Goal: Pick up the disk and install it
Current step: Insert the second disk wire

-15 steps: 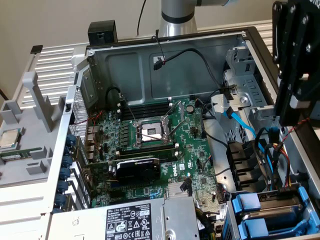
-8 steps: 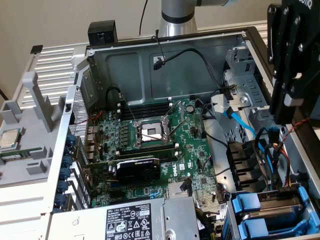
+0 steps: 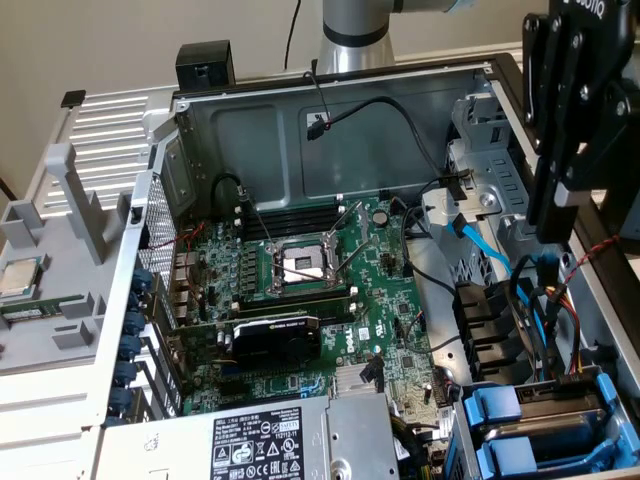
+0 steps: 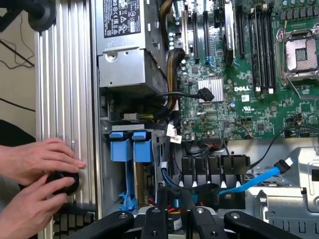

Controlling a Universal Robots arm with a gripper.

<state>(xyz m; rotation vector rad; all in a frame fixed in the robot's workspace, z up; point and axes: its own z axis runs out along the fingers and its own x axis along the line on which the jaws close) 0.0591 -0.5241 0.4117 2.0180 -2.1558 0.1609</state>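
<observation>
Wrist view puts the disk's likely place up and to the left of the fingers: two blue-fronted carriers [image 4: 132, 146] sit side by side in the drive bay at the corner of the open computer case [image 4: 102, 164]. The exterior view shows them too [image 3: 520, 425]. I cannot tell which of the two is the disk, since no silver face or white label shows. The chief risk, as I judge it, is gripping the wrong carrier, because their blue fronts look alike from above. A second risk is snagging. Blue data cables [image 4: 249, 181] and a dark wire bundle lie just beside the bay, and a descending finger could catch one and drag it across the motherboard [image 4: 234, 74]. A person's hands [image 4: 37, 184] rest on a black round knob [image 4: 62, 181] on the ribbed grey panel [image 4: 62, 74] next to the case, near enough to the arm's working space that a sideways sweep could meet them. The gripper [image 4: 174, 214] hangs above the cable area near the bay, jaws set narrow with a small gap between them. Nothing is held in that gap and nothing touches them.
</observation>
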